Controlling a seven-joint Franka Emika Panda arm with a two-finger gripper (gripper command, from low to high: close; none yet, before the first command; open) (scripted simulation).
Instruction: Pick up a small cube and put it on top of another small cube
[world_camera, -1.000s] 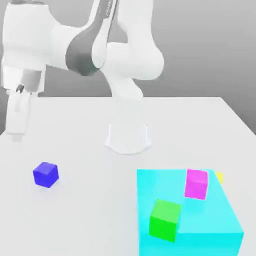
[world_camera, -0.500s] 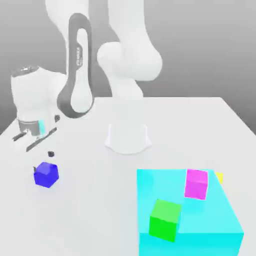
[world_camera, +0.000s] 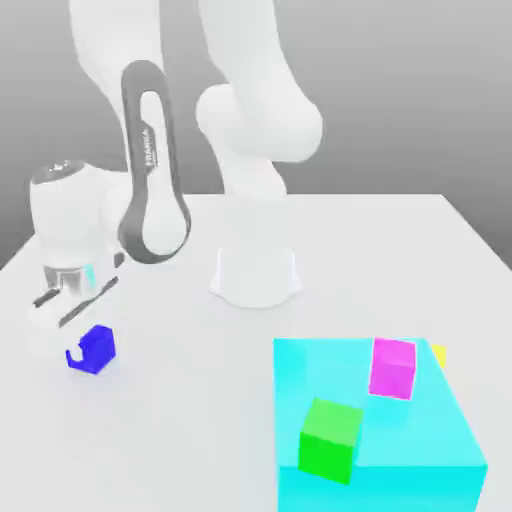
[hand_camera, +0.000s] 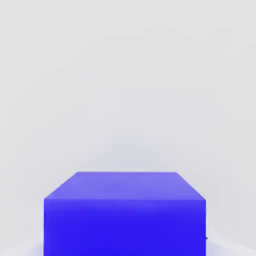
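1. The gripper (world_camera: 78, 350) is closed on the blue cube (world_camera: 95, 349), low on the white table (world_camera: 180, 400).
2. Well off, toward the exterior view's right, a cyan block (world_camera: 440, 440) carries a green cube (world_camera: 330, 440) and, beyond it, a magenta cube (world_camera: 393, 367).

Table (world_camera: 400, 240): smooth matt white-grey, no grain or texture, faint soft shadows. Small cube (world_camera: 95, 347): flat, even deep blue, matt, plastic-like, crisp edges; same plain untextured faces close up in the hand view (hand_camera: 125, 215). Arm (world_camera: 250, 120): smooth white plastic-looking shell with soft sheen, dark grey smooth panel (world_camera: 150, 180) down one link. Arm base (world_camera: 256, 275): same white, smooth. Big block (world_camera: 430, 440): cyan, flat and bright, slightly luminous, no texture. Green cube (world_camera: 330, 438) and magenta cube (world_camera: 392, 367): solid saturated colour, matt, smooth, plastic-like. Yellow corner (world_camera: 439, 354) behind the big block: flat colour, finish unclear.
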